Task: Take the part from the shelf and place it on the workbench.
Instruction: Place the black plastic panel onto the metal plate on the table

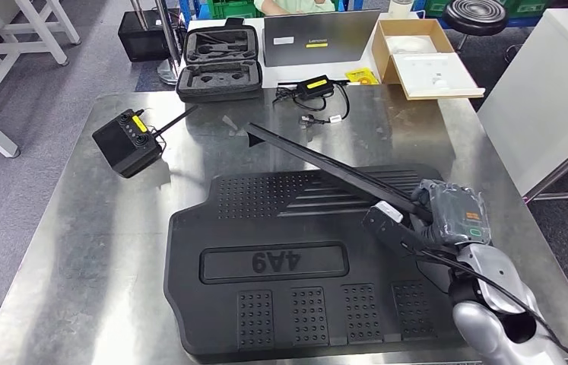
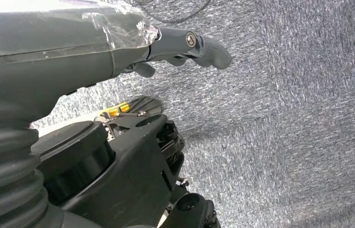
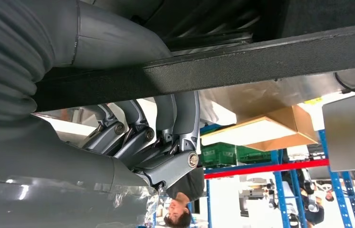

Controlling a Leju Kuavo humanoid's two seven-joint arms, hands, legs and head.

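Observation:
A long thin black strip (image 1: 318, 160) slants over the steel workbench (image 1: 75, 251), from my right hand (image 1: 448, 217) up to the far left. My right hand grips its near end. In the right wrist view the fingers (image 3: 166, 133) curl around the strip (image 3: 242, 66), with the thumb on its other side. Under the strip lies a large black moulded mat (image 1: 280, 304) with studded patches and raised lettering. My left hand (image 2: 185, 45) hangs over grey carpet, thumb stretched out, holding nothing.
A black box with an antenna (image 1: 127, 142) sits at the bench's far left. Behind are an open black case (image 1: 218, 62), a laptop (image 1: 318, 36), a charger with cable (image 1: 315, 87) and a cardboard box (image 1: 417, 57). A white cabinet (image 1: 547, 91) stands right.

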